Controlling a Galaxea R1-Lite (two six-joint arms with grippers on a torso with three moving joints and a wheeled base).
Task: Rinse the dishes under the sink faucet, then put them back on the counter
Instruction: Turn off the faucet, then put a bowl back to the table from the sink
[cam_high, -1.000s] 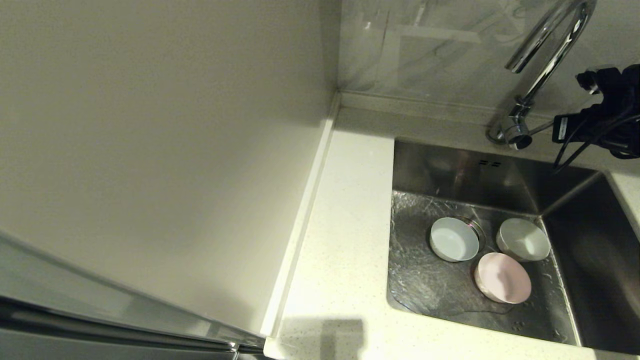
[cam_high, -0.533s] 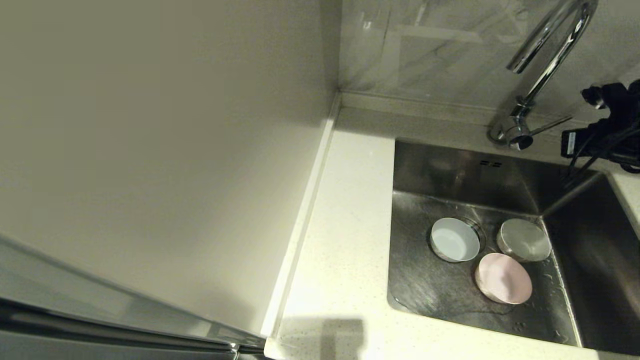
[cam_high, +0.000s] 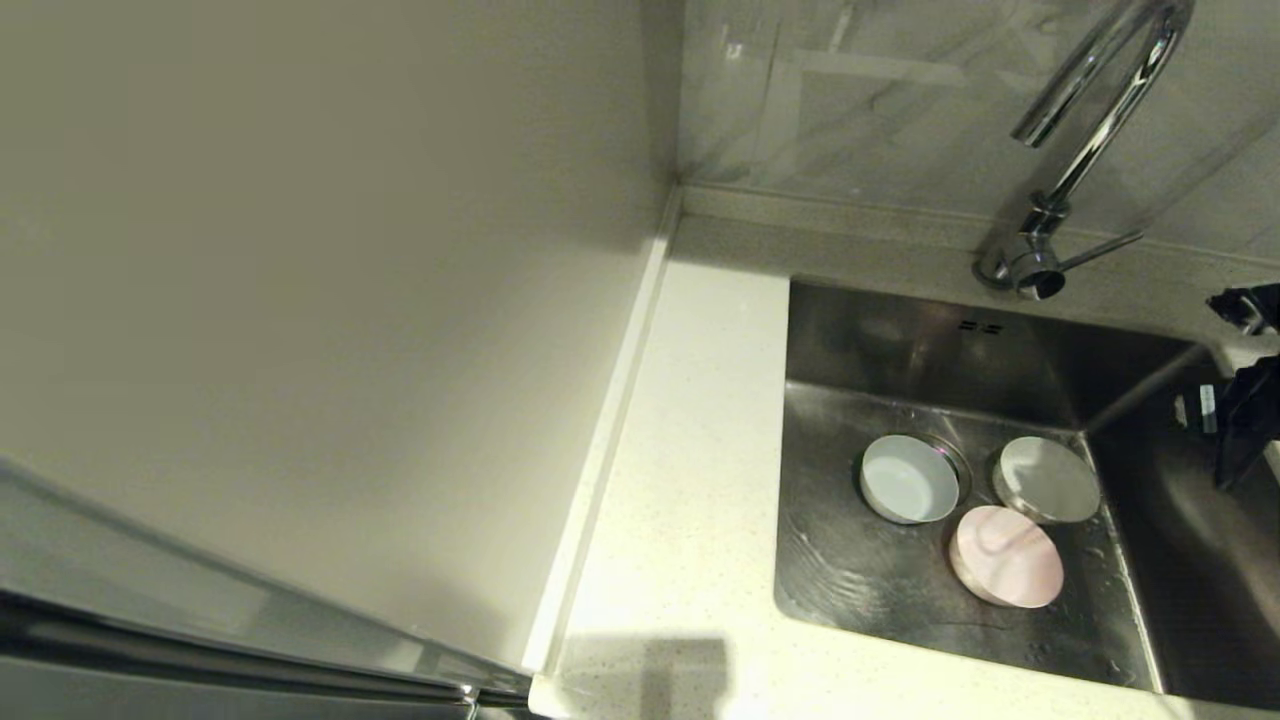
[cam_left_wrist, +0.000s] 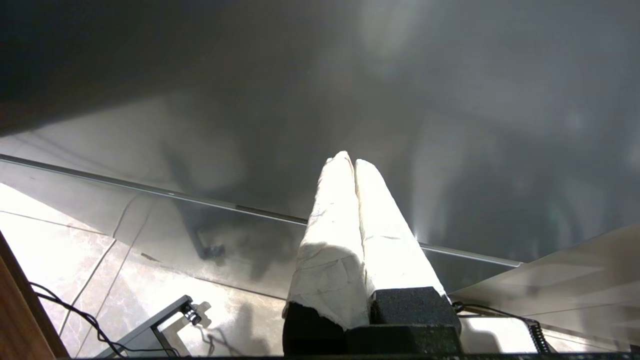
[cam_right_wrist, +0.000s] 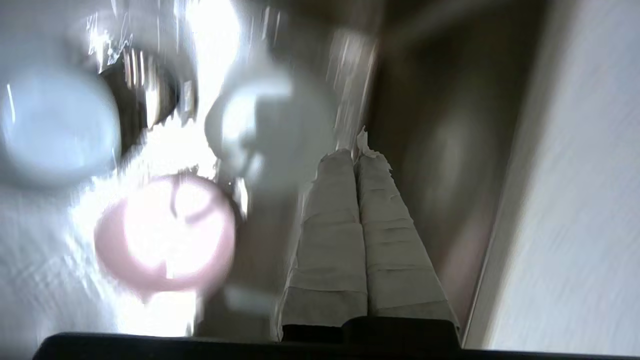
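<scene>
Three small bowls sit on the wet floor of the steel sink (cam_high: 900, 340): a pale blue-grey bowl (cam_high: 908, 478) over the drain, a whitish-mint bowl (cam_high: 1047, 478) to its right, and a pale pink bowl (cam_high: 1005, 555) in front of them. The chrome faucet (cam_high: 1090, 120) rises behind the basin, its thin lever (cam_high: 1100, 248) pointing right. My right gripper (cam_right_wrist: 356, 152) hangs shut and empty over the sink's right side, apart from the bowls; its arm (cam_high: 1245, 400) shows at the head view's right edge. My left gripper (cam_left_wrist: 348, 160) is shut, empty and parked low, away from the sink.
The speckled off-white counter (cam_high: 690, 480) runs left of the sink, with a low raised edge against a cream wall panel (cam_high: 300, 300). A marbled backsplash (cam_high: 880, 100) stands behind the faucet. Floor tiles and cables (cam_left_wrist: 75, 310) lie below the left gripper.
My right arm has pulled away from the faucet lever, moving right and down over the sink. The lever now stands uncovered, and the water film on the sink floor has shifted.
</scene>
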